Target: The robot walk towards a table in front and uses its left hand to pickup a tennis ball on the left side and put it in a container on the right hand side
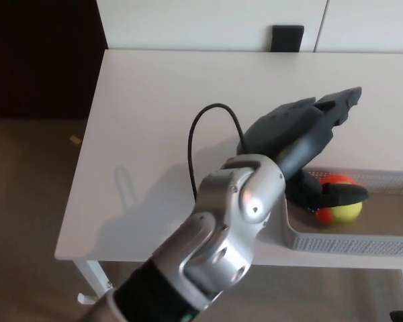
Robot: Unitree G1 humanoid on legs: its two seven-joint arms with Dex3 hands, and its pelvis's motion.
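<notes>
Hovering the left hand (302,144) over the white mesh container (363,245) on the bench's (161,100) near right. Spreading fingers (339,104) wide, gripping nothing. Tennis ball (339,213) sitting inside the container, tucked just under the thumb (336,193).

A home-like room: white table (161,100), beige carpet (27,201), white cabinet doors (208,20) behind.
</notes>
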